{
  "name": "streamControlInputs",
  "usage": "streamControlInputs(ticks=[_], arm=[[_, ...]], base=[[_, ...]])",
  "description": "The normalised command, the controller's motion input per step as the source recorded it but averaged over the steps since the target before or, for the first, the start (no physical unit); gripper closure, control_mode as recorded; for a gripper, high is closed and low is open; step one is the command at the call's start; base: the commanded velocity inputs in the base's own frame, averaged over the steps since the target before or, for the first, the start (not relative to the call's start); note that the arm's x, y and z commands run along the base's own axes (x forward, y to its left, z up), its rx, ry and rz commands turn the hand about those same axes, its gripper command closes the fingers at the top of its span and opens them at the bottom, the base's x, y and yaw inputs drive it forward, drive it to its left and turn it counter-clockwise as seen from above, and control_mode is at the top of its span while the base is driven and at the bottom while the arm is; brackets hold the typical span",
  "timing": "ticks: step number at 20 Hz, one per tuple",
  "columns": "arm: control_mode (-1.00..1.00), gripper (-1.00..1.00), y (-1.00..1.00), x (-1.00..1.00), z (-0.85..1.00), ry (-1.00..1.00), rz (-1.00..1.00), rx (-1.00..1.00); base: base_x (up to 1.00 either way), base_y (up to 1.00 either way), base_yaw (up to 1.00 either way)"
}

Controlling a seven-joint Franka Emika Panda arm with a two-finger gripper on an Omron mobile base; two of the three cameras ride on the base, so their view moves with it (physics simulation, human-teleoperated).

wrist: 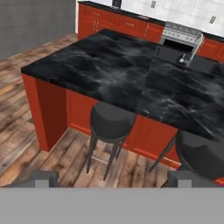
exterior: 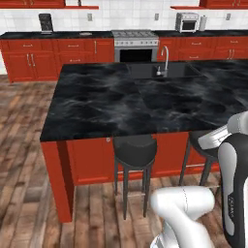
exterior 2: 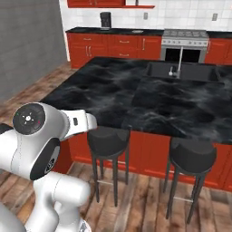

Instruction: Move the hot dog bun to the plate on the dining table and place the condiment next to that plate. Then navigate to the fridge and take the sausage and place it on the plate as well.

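1. The dining table (exterior: 121,104) spread ahead of the robot, its black marble top reaching right past the sink (exterior: 162,70) set into its far side; no bun, plate or condiment could be made out on the stretch in view.
2. Two dark stools (exterior 2: 108,140) stood tucked against the table's near edge, between base and top.
3. The gripper (wrist: 113,178) hung back from that near edge, aimed down across the stools and marble; its tips stood well apart, holding nothing. I judged the next move to be a drive toward the task items, not a reach.
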Motion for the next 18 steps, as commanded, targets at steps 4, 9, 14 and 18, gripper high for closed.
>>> streamControlInputs(ticks=[4,9,14,18], arm=[[1.0,-1.0,0.0,0.0,0.0,0.0,0.0,0.0],[1.0,-1.0,0.0,0.0,0.0,0.0,0.0,0.0],[1.0,-1.0,0.0,0.0,0.0,0.0,0.0,0.0],[1.0,-1.0,0.0,0.0,0.0,0.0,0.0,0.0]], base=[[0.09,1.0,0.0],[0.31,1.0,-0.03],[0.5,0.93,0.0],[0.8,0.78,-0.07]])
